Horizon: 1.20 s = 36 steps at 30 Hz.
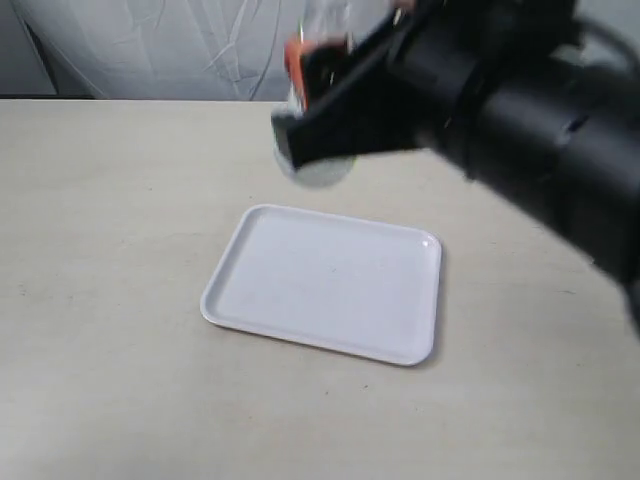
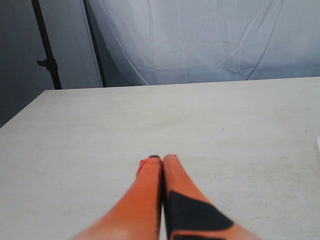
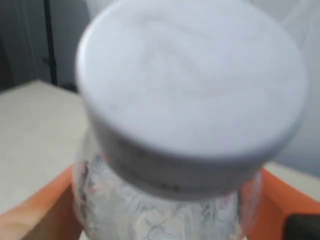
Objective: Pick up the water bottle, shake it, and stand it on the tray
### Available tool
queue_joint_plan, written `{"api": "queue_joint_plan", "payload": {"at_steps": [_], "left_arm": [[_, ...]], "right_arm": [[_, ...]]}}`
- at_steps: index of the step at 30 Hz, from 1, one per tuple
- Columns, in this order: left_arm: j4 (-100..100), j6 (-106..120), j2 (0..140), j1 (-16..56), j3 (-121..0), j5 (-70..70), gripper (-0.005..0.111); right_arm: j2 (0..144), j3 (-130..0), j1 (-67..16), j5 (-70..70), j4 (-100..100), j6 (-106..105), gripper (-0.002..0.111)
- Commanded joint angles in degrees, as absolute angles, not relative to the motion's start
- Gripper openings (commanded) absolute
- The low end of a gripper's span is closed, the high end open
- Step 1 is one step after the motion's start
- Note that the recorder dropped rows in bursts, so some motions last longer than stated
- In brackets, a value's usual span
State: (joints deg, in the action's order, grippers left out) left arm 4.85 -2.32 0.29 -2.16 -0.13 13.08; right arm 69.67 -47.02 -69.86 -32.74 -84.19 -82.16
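The water bottle (image 3: 165,205) fills the right wrist view, its white cap (image 3: 192,80) close to the lens and blurred. My right gripper (image 3: 165,220) is shut on its clear body, with an orange finger (image 3: 37,212) on each side. In the exterior view the right gripper (image 1: 305,95) holds the blurred bottle (image 1: 322,172) in the air beyond the far edge of the white tray (image 1: 330,280). The tray lies flat on the table with nothing on it. My left gripper (image 2: 162,159) is shut and empty, well above bare tabletop.
The beige table (image 1: 110,250) spreads wide around the tray. A white cloth backdrop (image 2: 210,40) hangs behind the table's far edge, with a dark stand pole (image 2: 47,47) beside it. The black right arm (image 1: 540,110) reaches in from the upper right.
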Motion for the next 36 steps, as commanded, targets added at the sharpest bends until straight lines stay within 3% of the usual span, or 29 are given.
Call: {"api": "queue_joint_plan", "payload": {"at_steps": [1,9,18,24,26,28,31,32,34,36], "left_arm": [[4.83,-2.52,0.0,-2.17,0.0,12.9,0.0],[4.83,-2.52,0.0,-2.17,0.0,12.9,0.0],[4.83,-2.52,0.0,-2.17,0.0,12.9,0.0],[4.83,-2.52,0.0,-2.17,0.0,12.9,0.0],[4.83,-2.52,0.0,-2.17,0.0,12.9,0.0],[4.83,-2.52,0.0,-2.17,0.0,12.9,0.0],[4.83,-2.52,0.0,-2.17,0.0,12.9,0.0],[4.83,-2.52,0.0,-2.17,0.0,12.9,0.0],[4.93,-2.54,0.0,-2.17,0.0,12.9,0.0],[5.04,-2.54,0.0,-2.17,0.0,12.9,0.0]], "right_arm": [[76.26,-43.86,-69.8,-33.62,-89.22,-83.48,-0.001],[66.29,-50.37,-76.03,-41.09,-78.3,-85.01,-0.001],[75.56,-43.17,-73.61,-41.43,-85.85,-82.45,-0.001],[74.29,-46.1,-75.39,-18.29,-72.34,-68.57,-0.001],[74.29,-46.49,-75.39,-17.42,-68.92,-67.69,-0.001],[74.29,-45.41,-75.28,-31.08,-72.6,-70.8,-0.001],[75.28,-45.13,-75.11,-69.42,-83.21,-72.5,-0.001],[75.56,-45.13,-74.48,-69.96,-84.43,-70.91,-0.001],[73.51,-45.13,-74.15,-65.02,-85.41,-71.04,-0.001],[72.28,-45.13,-74.06,-41.03,-81.91,-70.27,-0.001]]}}
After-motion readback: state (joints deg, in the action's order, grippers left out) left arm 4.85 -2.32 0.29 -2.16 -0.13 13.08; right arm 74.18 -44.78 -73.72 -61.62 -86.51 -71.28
